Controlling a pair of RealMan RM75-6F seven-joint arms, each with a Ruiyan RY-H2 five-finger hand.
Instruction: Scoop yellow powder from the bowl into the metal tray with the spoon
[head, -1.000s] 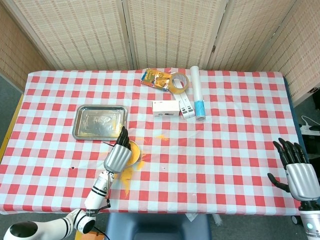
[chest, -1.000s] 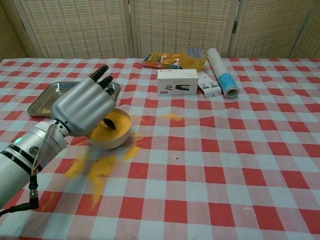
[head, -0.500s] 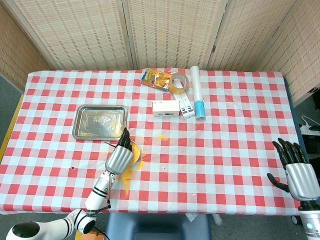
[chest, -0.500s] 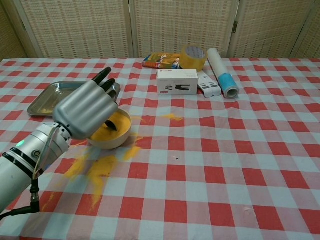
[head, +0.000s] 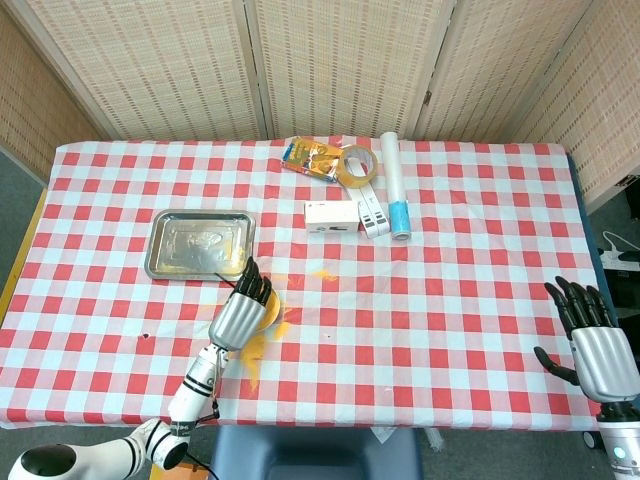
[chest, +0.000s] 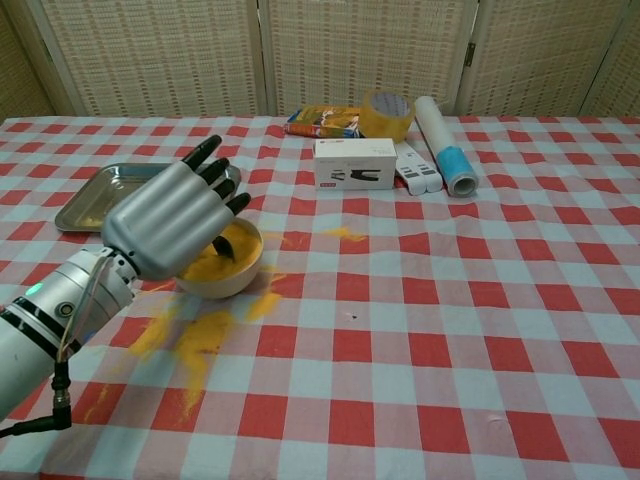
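Left hand over bowl, fingers extended; cannot tell if it holds the spoon | right hand spread, empty | metal tray just beyond left hand | advice: lift slowly, keep level, powder already spilled | labels: unreadable

Staged test room rather than a home, red-and-white checked tablecloth on a table; woven folding screens closing off 12 o'clock; grey floor at 9 o'clock
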